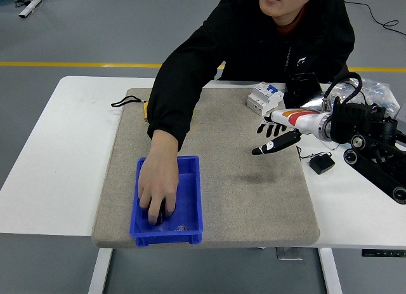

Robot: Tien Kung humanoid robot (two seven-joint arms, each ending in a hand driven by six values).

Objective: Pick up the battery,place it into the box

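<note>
**Head view: a person reaches into the box while my hand waits**

My right hand [274, 134] hovers over the grey mat's [254, 192] right side, fingers spread, holding nothing. My left arm is out of sight. Across the table a person's hand [157, 187] reaches down into the blue box [190, 202] near the mat's front edge, covering its contents. Something dark shows under those fingers; it may be the battery, but I cannot tell. Any reach of mine calls for that hand to clear the box and the battery to show itself.
</note>
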